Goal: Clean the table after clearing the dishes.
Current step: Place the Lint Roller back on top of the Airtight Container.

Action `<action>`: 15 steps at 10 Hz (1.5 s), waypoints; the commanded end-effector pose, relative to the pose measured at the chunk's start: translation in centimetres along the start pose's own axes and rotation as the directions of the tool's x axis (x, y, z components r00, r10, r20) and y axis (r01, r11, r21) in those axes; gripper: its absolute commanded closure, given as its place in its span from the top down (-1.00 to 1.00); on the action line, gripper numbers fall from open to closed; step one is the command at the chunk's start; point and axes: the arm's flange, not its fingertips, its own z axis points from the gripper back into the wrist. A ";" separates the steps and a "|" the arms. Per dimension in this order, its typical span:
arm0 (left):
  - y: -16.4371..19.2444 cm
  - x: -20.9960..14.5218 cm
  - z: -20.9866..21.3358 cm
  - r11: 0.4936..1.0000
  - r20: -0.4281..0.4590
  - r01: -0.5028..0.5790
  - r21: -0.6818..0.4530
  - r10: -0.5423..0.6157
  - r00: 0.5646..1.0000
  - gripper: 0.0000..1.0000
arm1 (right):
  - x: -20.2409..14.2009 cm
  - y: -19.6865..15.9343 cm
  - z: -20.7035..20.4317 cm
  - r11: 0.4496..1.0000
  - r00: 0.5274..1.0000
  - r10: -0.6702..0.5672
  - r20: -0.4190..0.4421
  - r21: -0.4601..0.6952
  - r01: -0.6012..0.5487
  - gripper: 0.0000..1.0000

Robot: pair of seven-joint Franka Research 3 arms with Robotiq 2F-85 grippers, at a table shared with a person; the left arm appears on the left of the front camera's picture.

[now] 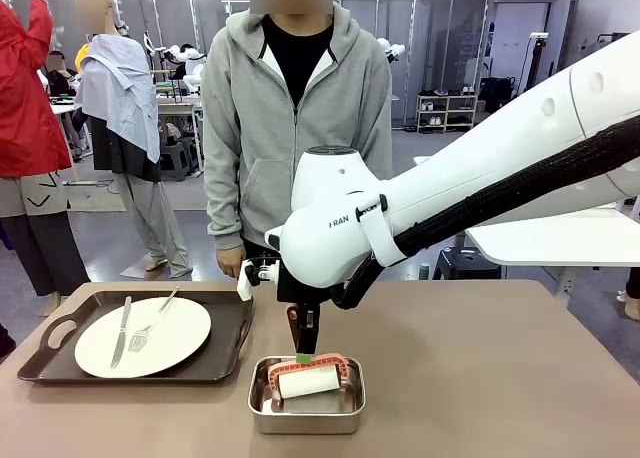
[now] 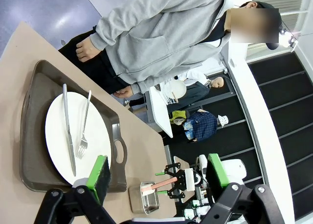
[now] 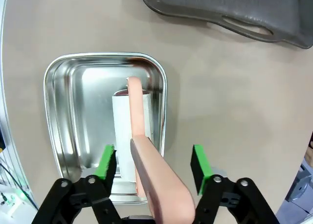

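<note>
While the wide taupe-brown matte table point(image 1: 480, 378) carries a place setting, wiping looks premature.

Near left: dark brown rectangular handled tray point(image 1: 40, 363). Likely stiff plastic of moderate weight. Best taken at the handle cut-outs in its short ends and kept level.

On the tray: round white plate point(image 1: 180, 328), probably ceramic, so hard, slick and breakable. A long metal knife point(image 1: 121, 330) and a metal fork point(image 1: 150, 326) lie loose on it, side by side. I'd expect both to slide at any tilt.

Near centre, just right of the tray: small steel rectangular pan point(image 1: 305, 420). Thin-walled and light, apt to skid if nudged.

In the pan: white-rolled lint roller point(image 1: 308, 381) with a salmon-pink handle point(image 3: 139, 131). It looks light. The handle looks rigid and the roll presumably tacky, so the handle is the place to grip.

Right gripper point(image 1: 303, 350) hangs directly over the pan. Its green pads are apart with the pink handle between them, and I can't see them clamped on anything.

Left gripper point(image 2: 159, 171) points almost level, fingers wide apart and empty.

A person in a grey hoodie point(image 1: 290, 128) stands at the far edge.
</note>
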 end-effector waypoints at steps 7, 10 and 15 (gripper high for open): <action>-0.1 0.4 0.2 1.000 0.011 0.004 -0.019 -0.004 1.000 1.00 | -4.1 0.4 4.4 0.983 0.994 -0.102 0.040 -0.147 0.106 1.00; -0.1 0.4 0.2 1.000 0.011 0.004 -0.019 -0.004 1.000 1.00 | -2.6 -1.1 4.0 0.989 0.997 -0.076 0.027 -0.122 0.079 1.00; -0.1 0.4 0.2 1.000 0.011 0.004 -0.019 -0.004 1.000 1.00 | -2.6 -1.1 4.0 0.989 0.997 -0.076 0.027 -0.122 0.079 1.00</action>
